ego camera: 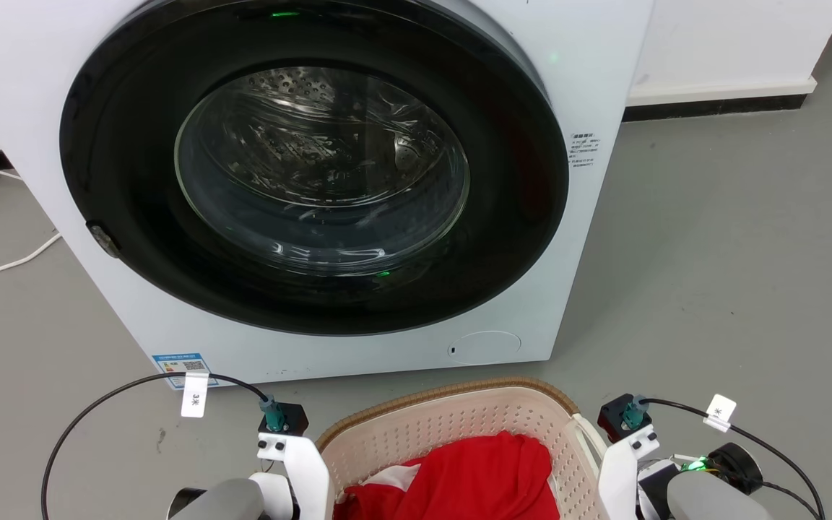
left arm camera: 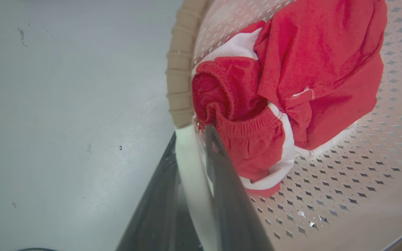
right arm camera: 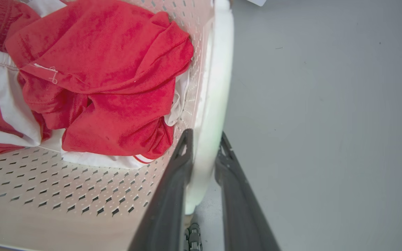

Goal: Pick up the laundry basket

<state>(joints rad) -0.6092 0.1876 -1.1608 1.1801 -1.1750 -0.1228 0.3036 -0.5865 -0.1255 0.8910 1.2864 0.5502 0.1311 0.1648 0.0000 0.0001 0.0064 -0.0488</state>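
1. At the far left of the head view, a white cable (ego camera: 4,266) is lying across the grey floor (ego camera: 734,253) beside the washer (ego camera: 589,87).
2. The washer is standing at the top centre of that view. Its round dark door (ego camera: 315,166) is facing the camera and is showing the metal drum through the glass.
3. The left gripper (left arm camera: 191,134) is clamping the basket's white left handle (left arm camera: 190,174). In the left wrist view, one dark finger is lying outside the loop and the other is pressing against its inner side, just beside the tan rim (left arm camera: 180,69).
4. The laundry basket (ego camera: 452,419) is sitting at the bottom centre of the head view, just in front of the washer and between the two arms. The pictures are not showing whether it is resting on the floor.
5. Red and white clothes (ego camera: 474,469) are lying bunched inside the basket, touching its perforated bottom and its walls.
6. The right gripper (right arm camera: 205,134) is squeezing the white right handle (right arm camera: 213,104). Its fingers are sitting close on either side, one toward the clothes and one toward the bare floor.
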